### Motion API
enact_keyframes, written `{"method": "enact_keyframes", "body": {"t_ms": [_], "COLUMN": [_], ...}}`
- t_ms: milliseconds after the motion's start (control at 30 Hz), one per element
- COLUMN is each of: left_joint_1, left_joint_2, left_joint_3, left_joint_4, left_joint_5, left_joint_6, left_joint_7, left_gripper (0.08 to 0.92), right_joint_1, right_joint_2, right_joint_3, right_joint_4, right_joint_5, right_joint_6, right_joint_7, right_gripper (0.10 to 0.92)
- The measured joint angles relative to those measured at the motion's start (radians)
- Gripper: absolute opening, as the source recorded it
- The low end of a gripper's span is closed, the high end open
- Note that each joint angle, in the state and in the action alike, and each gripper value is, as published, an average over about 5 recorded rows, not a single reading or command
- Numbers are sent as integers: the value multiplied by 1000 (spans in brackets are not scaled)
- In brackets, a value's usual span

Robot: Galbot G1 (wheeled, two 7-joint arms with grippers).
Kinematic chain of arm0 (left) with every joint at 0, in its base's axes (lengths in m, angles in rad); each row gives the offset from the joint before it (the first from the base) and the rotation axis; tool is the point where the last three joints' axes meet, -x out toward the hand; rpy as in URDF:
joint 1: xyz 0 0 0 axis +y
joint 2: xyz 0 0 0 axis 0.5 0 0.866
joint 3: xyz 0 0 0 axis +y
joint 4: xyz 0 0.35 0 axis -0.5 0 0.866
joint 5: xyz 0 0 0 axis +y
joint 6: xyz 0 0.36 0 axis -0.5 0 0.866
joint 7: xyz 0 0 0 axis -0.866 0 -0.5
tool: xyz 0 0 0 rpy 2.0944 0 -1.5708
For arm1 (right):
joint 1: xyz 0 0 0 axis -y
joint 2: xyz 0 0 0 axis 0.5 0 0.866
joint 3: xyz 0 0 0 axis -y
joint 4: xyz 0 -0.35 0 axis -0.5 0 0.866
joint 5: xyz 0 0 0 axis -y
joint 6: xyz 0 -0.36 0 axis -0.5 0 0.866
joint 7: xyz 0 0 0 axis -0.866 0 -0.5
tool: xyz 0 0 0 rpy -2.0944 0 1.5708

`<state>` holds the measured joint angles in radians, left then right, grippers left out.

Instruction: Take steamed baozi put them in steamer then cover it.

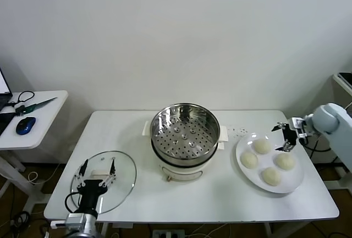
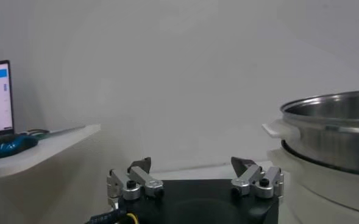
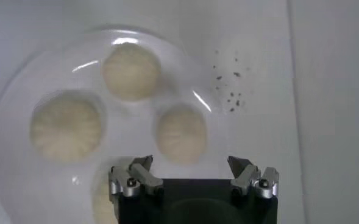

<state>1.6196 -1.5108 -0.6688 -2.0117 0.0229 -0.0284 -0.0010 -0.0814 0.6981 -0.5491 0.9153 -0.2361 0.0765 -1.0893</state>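
Baozi: four steamed baozi sit on a white plate at the table's right end, none in the steamer yet.
Right gripper: the right gripper hovers above the plate's far side, jaws spread and holding nothing; the nearest bun lies just ahead of its fingers in the wrist view.
Steamer: the steamer stands mid-table, basket bare.
Cover: the cover lies flat at the front left (under the left gripper, also spread and unladen).
Risk: soft dough may squash or slip if pinched off-centre; a descent astray could nudge a neighbouring bun or tip the plate rim.
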Motion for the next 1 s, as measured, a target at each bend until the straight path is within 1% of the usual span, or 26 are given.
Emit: {"method": "enact_keyframes", "body": {"t_ms": [200,533,1000], "left_joint_1": [-13,-27,-29], "left_joint_2": [0,-2,2], "left_joint_3": [0,3,-2], "left_joint_4": [10,30,47], "left_joint_5": [1,9,10], "left_joint_6": [14,19,18], "left_joint_7": [-6,-9,-9], "left_gripper": [823,823,823], "right_joint_1": [47,82,84], "right_joint_2": [73,177,261], "right_joint_3": [-65,-95,-79], "right_joint_4": [-88,-224,-339], "right_joint_5": [-32,-75,-126], "right_joint_6": [11,32,50], "right_joint_7": [-9,-15,-16], "right_gripper": [823,823,823]}}
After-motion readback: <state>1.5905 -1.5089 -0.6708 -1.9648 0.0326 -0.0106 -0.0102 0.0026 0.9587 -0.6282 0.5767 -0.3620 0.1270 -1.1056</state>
